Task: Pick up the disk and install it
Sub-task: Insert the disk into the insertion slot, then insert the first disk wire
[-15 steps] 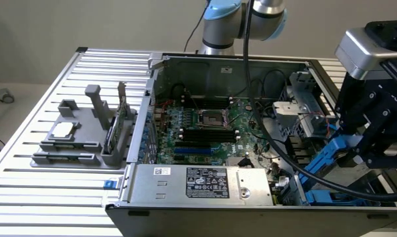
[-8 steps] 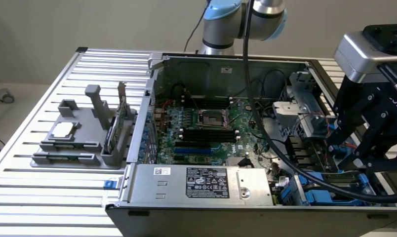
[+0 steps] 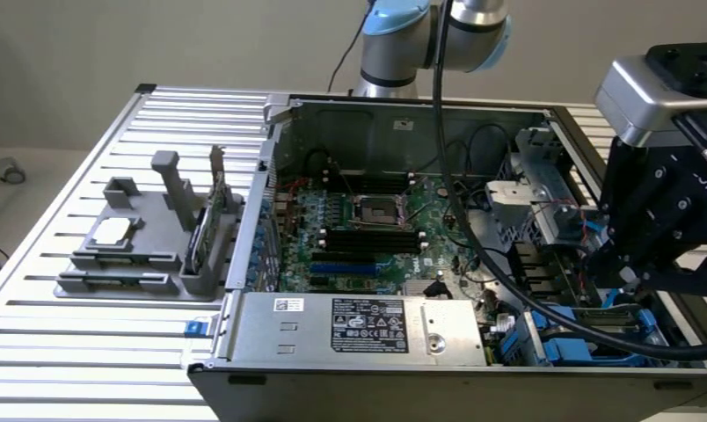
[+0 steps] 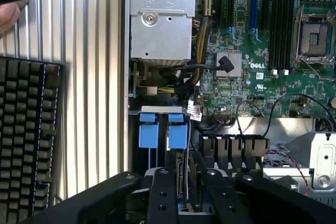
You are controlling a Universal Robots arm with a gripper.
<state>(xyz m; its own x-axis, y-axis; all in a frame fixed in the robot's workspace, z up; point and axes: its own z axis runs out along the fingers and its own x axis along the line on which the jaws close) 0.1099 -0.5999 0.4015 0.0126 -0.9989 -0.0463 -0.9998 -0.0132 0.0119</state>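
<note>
The disk (image 4: 182,182) stands on edge in the drive bay at the corner of the open computer case (image 3: 330,110), its connector strip facing the wrist camera. My gripper (image 4: 189,176) straddles that edge, with black metal on both sides of it. In the exterior view the gripper (image 3: 635,281) hangs low over the bays at the exterior view's right, and its body hides the disk. Whether the disk is clamped cannot be told.
Two blue drive-carrier tabs (image 4: 148,129) sit just beyond the disk. The power supply (image 4: 160,30), motherboard (image 3: 366,229) and loose cables crowd the case. A grey holder (image 3: 142,246) with parts stands on the slatted table. A keyboard (image 4: 26,140) and a person's hand (image 4: 8,6) lie beside the case.
</note>
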